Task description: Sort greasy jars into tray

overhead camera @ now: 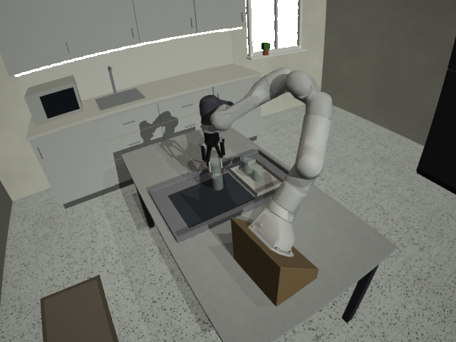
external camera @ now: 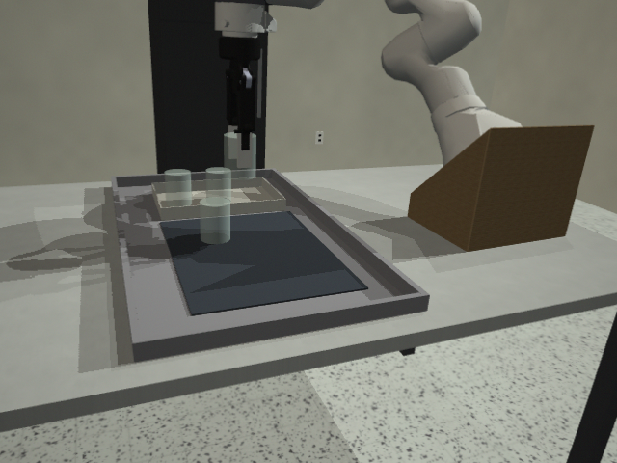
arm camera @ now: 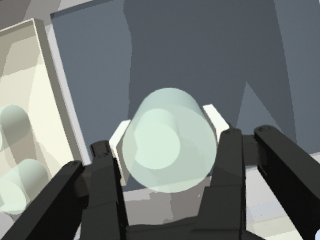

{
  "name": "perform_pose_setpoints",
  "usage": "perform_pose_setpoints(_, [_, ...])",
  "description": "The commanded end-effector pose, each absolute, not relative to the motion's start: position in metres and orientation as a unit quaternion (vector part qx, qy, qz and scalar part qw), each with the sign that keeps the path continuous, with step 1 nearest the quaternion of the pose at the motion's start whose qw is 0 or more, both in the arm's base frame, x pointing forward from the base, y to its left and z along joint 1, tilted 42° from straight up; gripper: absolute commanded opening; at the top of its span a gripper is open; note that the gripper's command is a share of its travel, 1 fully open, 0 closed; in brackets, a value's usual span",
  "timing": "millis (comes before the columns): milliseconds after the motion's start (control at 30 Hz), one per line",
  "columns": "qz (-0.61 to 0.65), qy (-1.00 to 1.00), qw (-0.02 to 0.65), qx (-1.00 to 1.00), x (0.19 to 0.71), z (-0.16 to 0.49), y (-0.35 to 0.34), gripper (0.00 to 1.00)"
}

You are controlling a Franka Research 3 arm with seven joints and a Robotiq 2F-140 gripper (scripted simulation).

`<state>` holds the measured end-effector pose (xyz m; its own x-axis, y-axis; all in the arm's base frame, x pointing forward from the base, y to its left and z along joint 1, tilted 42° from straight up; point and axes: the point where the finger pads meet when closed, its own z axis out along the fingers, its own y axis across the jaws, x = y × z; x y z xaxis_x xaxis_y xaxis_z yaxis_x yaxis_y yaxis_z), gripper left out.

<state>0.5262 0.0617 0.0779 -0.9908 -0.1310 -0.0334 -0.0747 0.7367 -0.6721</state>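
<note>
One upright pale-green glass cylindrical jar (overhead camera: 214,164) (arm camera: 170,150), long axis vertical, grasped by black two-fingered gripper (overhead camera: 215,169) (external camera: 244,144) (arm camera: 169,128); one upright jar (overhead camera: 218,182) (external camera: 215,224) on dark rectangular mat (overhead camera: 206,206) (external camera: 279,269) (arm camera: 200,40); two, upright, in cream rectangular tray (overhead camera: 258,193) (external camera: 254,204) (arm camera: 42,50).

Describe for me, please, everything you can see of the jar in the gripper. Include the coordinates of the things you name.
The jar (overhead camera: 215,166) (external camera: 233,159) (arm camera: 192,150) is a plain cylinder of pale green, see-through glass by its look, with no label or handle in sight. It is upright and held in the air between the light pads of the gripper (overhead camera: 215,167) (external camera: 244,147) (arm camera: 170,145), which press on its two sides. Nothing else appears to touch it. Whether it carries grease cannot be seen.
</note>
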Motion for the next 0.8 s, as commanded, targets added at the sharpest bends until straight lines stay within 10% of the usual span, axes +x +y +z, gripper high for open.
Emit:
perform_pose_setpoints(0, [-0.358,0.931,0.040,-0.063,0.525,0.083,0.056,0.00])
perform_pose_setpoints(767, [-0.358,0.931,0.040,-0.063,0.505,0.126,0.005,0.00])
